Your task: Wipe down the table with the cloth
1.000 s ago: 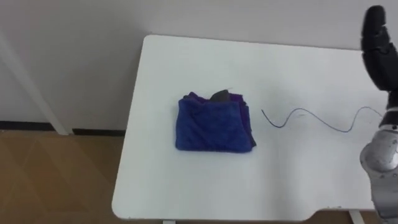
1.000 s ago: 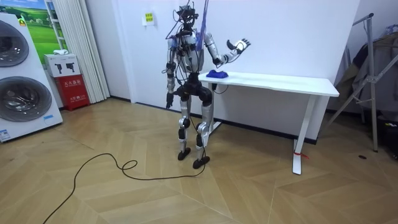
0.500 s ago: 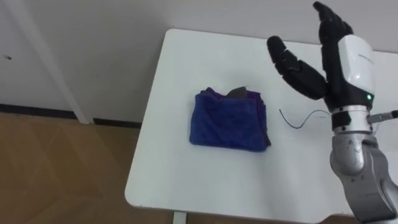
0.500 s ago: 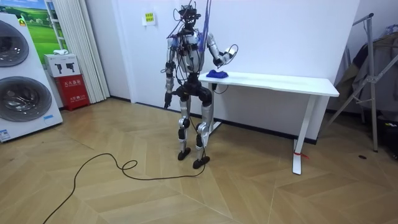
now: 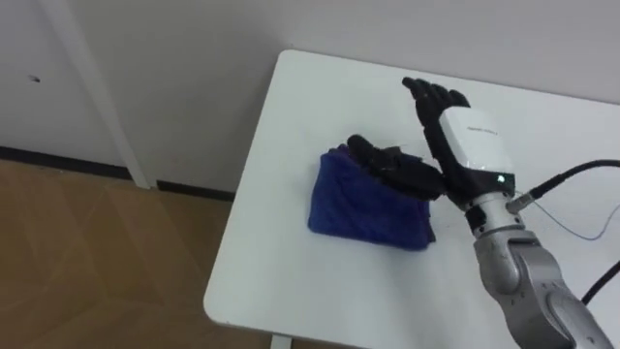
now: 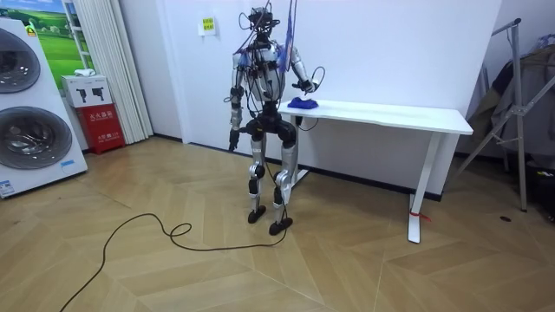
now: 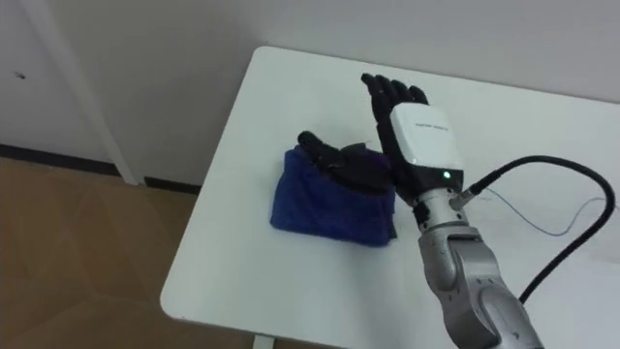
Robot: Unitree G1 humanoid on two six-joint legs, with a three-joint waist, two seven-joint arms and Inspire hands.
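One hand, the right hand (image 5: pixel 463 145), fingers straight and spread, sits above the right part of the folded blue terry cloth (image 5: pixel 354 206) near the left end of the white rectangular table (image 5: pixel 310 97); the left hand (image 6: pixel 231 141) hangs well apart.

The cloth (image 5: pixel 360 209) is deep blue and soft-looking, folded into a thick pad of nearly square shape. It lies flat on the white table (image 5: pixel 312 107), near the table's left end, about midway between the front edge and the far edge. Its far right corner is hidden behind the right hand (image 5: pixel 470 145). The table top is rectangular with rounded corners.
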